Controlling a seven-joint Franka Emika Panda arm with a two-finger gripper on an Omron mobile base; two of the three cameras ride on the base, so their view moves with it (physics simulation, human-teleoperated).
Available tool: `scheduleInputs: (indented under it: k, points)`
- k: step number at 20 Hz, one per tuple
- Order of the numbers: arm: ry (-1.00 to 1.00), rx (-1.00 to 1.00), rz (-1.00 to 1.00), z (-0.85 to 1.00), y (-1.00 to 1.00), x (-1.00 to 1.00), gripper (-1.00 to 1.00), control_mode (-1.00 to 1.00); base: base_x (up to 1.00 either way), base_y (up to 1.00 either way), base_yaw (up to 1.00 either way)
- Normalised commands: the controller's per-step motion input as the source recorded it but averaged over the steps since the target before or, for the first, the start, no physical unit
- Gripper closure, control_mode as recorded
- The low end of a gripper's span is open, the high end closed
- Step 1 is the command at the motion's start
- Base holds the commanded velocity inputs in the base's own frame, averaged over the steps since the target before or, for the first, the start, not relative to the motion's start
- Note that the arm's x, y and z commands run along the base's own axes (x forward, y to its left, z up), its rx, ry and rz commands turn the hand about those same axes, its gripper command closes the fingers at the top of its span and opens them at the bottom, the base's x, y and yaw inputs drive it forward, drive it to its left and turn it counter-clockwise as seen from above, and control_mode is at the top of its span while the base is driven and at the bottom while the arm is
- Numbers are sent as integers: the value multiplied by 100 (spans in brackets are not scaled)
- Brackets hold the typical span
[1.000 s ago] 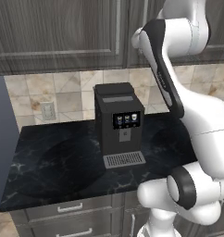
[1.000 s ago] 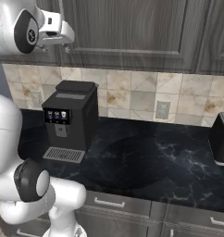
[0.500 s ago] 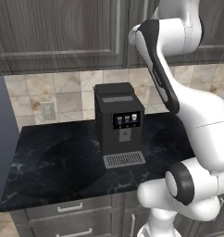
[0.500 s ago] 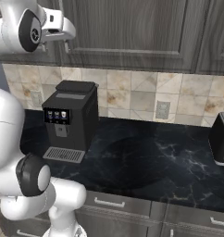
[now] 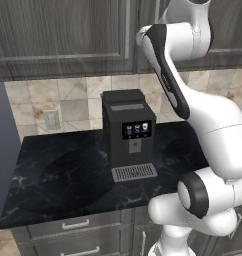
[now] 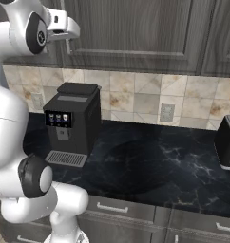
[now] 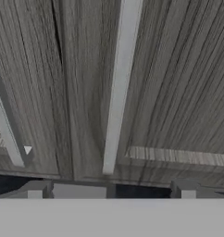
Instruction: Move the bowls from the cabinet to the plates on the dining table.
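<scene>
Wood-grain panelling in dark grey-brown covers the cabinet point(image 7: 77, 92), whose closed doors hang above the worktop; we find it directly ahead of the hand, close up. In the hand view we see a slim, pale metal handle point(image 7: 118, 88) running down the door stile, with a second handle point(image 7: 7, 125) on the neighbouring door. The gripper point(image 7: 109, 190) faces this handle with its two finger tips point(image 7: 185, 190) spread wide apart and nothing between them; we cannot tell whether they touch the door.

From the right base view we see the white arm raised high against the cabinet front. Below it lies a black marble worktop point(image 6: 150, 161) with pale veining, backed by square beige stone tiles point(image 6: 136, 95). A boxy black coffee machine point(image 5: 129, 135) with a ribbed metal drip tray stands on it. Grey drawer fronts point(image 6: 112, 209) with bar handles sit beneath.
</scene>
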Motion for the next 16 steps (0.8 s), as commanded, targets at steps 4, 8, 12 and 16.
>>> scheduleInputs:
  k: [4, 8, 12, 16]
  points:
    - [-4, 0, 0, 0, 4, 26, -100, -100, 0, 0, 0]
    - [-3, 0, 0, 0, 1, 23, -100, -100, 0, 0, 0]
    - [-2, 0, 0, 0, 0, 20, -100, -100, 0, 0, 0]
    - [-2, 0, 0, 0, 0, 21, -100, -100, 0, 0, 0]
